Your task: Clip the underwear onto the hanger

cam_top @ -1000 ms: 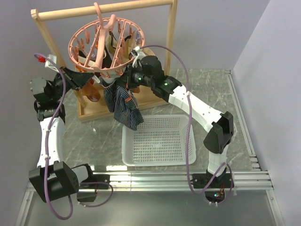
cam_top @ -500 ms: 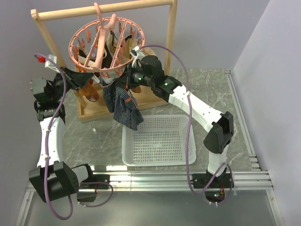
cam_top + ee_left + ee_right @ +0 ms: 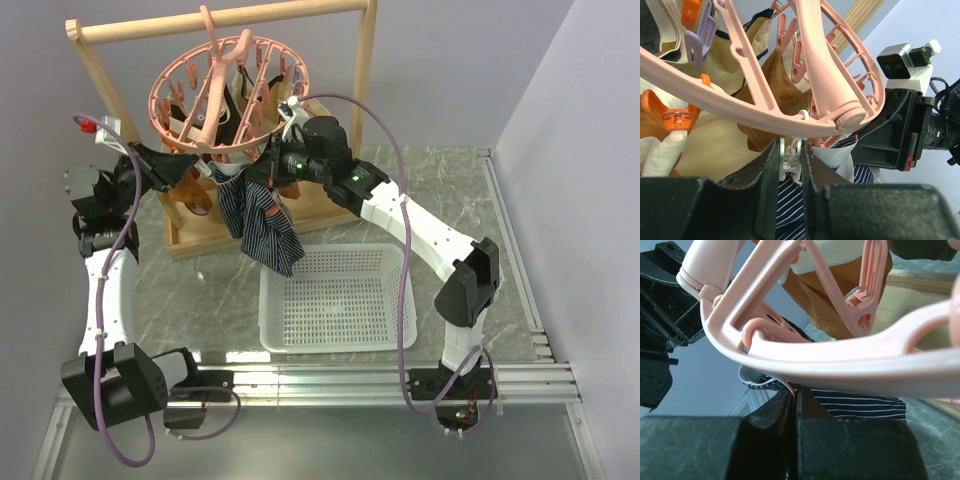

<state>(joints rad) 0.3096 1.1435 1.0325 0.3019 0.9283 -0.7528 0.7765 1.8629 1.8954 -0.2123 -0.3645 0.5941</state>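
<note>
While underwear [image 3: 262,226] hangs long-axis vertical, waistband up at hanger [image 3: 213,95], my right gripper [image 3: 794,396] pinches it | left gripper [image 3: 791,154] squeezes clip [image 3: 790,162] | count: 1 underwear, 1 hanger

The hanger [image 3: 212,85]: round pink ring, many clips, suspended tilted by its top hook; the underwear [image 3: 262,225]: navy, thin-striped, hanging crumpled below the ring's 6 o'clock rim.
</note>
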